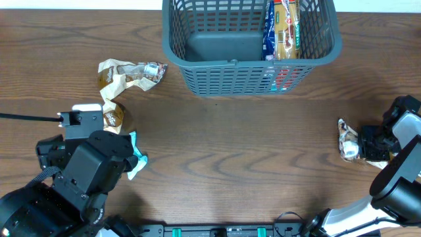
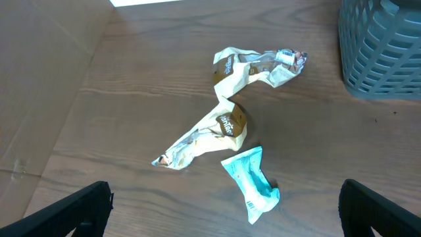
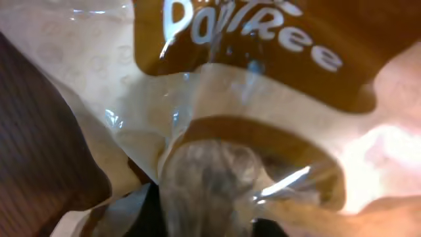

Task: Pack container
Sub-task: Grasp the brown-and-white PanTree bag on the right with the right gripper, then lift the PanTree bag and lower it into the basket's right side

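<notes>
A dark, wood-grained tabletop [image 1: 230, 151] fills the overhead view, with a thin pale strip of the room showing beyond its far edge. The container [image 1: 250, 80], a grey slotted basket, sits against the far edge, slightly right of centre. A blue packet [image 1: 269, 29] and a gold packet [image 1: 287, 29] stand on end along its right wall, while its left half shows bare floor. Toward the left edge lie two crumpled beige-and-brown wrappers, one [image 1: 131, 74] just left of the basket's near corner and the other [image 1: 112, 115] nearer the front. A teal packet [image 2: 253, 187] rests beside the second wrapper. The left hand [image 2: 230, 214] hangs over this cluster with its fingers spread wide, touching nothing. In its wrist view a paler brown surface shows past the left edge. By the right edge, the right hand [image 1: 360, 141] is at a brown-and-cream packet [image 1: 347, 141] that fills its wrist view. Its fingers are pinched nearly shut on it.
</notes>
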Motion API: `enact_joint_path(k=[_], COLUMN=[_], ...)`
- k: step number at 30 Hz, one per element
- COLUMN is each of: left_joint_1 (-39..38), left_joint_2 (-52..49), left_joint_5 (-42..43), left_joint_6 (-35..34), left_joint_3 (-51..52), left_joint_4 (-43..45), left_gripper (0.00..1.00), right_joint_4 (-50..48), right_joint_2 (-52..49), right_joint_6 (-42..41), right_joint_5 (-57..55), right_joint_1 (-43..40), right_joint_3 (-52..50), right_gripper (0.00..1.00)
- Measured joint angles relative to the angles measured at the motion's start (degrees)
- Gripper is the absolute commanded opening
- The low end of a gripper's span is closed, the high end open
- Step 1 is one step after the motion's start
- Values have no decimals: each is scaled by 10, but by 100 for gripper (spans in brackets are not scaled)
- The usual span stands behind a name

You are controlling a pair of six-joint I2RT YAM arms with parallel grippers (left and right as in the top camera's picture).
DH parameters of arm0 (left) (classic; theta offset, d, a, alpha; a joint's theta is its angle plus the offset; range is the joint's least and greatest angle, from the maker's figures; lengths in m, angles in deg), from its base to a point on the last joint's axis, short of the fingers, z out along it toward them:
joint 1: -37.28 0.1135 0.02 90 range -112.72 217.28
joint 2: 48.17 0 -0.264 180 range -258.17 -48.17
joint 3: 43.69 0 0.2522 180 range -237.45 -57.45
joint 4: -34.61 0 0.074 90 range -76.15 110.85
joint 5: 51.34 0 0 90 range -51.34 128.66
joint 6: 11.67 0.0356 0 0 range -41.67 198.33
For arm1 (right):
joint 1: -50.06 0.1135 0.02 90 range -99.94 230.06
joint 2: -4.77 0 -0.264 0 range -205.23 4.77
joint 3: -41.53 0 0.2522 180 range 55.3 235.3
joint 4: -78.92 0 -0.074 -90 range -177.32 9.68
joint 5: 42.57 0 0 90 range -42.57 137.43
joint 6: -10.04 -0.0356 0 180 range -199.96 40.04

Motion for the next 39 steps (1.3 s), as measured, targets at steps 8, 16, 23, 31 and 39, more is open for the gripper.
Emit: enact_joint_path(k=[8, 16, 23, 31, 39], left_joint_1=[0, 0, 0, 0, 0], left_joint_2=[0, 0, 0, 0, 0], left_joint_5=[0, 0, 0, 0, 0], left_joint_6=[0, 0, 0, 0, 0], left_joint_3=[0, 0, 0, 0, 0], left_joint_4=[0, 0, 0, 0, 0], left_gripper=[99, 99, 99, 99, 99], right_joint_4=[30, 114, 80, -134, -120], right_joint_2=[0, 78, 263, 370, 330], right_joint_6=[3, 49, 117, 177, 359], right_joint_5=[4, 9, 50, 246, 433], right_joint_1=[0, 0, 0, 13, 155], right_joint_3=[7, 127, 347, 479, 481], right_gripper=[1, 1, 1, 1, 1])
